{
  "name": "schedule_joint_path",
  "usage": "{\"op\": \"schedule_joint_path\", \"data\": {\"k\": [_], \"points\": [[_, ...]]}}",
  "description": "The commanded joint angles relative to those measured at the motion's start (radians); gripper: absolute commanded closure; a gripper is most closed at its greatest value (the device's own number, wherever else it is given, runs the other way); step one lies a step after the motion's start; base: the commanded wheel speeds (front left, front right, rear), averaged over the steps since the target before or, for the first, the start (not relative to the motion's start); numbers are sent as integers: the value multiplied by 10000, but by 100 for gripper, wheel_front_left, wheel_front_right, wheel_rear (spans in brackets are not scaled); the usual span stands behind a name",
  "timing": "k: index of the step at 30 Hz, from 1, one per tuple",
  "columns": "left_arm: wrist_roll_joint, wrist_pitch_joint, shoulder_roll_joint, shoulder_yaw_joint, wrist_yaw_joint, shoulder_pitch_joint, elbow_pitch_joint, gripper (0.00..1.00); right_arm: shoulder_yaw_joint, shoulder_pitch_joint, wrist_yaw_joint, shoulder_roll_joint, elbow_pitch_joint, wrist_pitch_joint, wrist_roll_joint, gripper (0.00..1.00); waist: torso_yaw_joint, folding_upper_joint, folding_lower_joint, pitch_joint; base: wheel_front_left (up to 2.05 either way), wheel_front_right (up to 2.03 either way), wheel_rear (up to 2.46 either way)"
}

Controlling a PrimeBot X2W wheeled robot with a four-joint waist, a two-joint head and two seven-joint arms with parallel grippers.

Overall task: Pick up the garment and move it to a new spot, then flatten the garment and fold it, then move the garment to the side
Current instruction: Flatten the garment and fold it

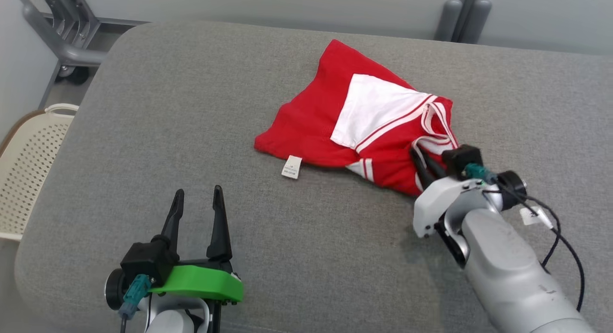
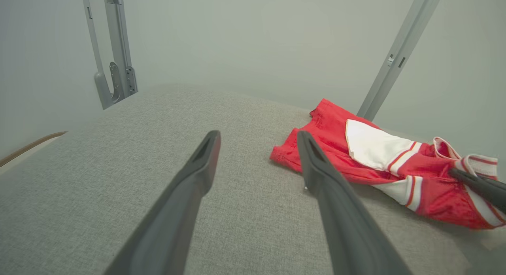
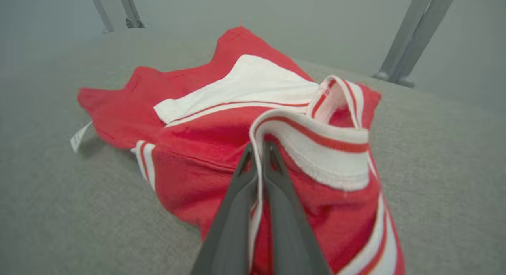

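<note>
right tool [image 3: 257, 148] pinched on garment [image 1: 306, 127] striped hem; lift slow, keep fabric clear of desk [image 1: 191, 108]; left tool [image 1: 198, 193] wide, idle.

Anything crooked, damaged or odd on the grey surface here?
The red garment lies crumpled, not flat, its care tag poking out at the near edge. The right pincer is shut on its striped trim. Nothing looks damaged.

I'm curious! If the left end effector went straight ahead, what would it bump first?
Probably only the grey cushion; the left end effector points left of the red garment, though depth is unclear.
</note>
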Motion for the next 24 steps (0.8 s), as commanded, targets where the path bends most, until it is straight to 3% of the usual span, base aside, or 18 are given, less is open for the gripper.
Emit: {"op": "schedule_joint_path", "data": {"k": [1,5,11,24], "points": [[-29,-3,8,16,47,108,-39,0,-489,-173,-7,-112,-335,-66,-306,100,-242,0,0,-102,0,0,0],[-13,-3,7,-36,47,159,-75,0,-2223,306,-7,-386,-1549,-67,-1186,100,-484,0,0,-182,0,0,0],[103,-3,9,29,4,275,-62,0,-3775,1529,-7,-687,-2855,-69,-1719,100,-721,0,0,-236,0,0,0],[249,-3,10,91,-72,335,41,0,-4559,3727,-7,-198,-3408,-71,-1637,100,-1062,0,0,-291,0,0,0]]}}
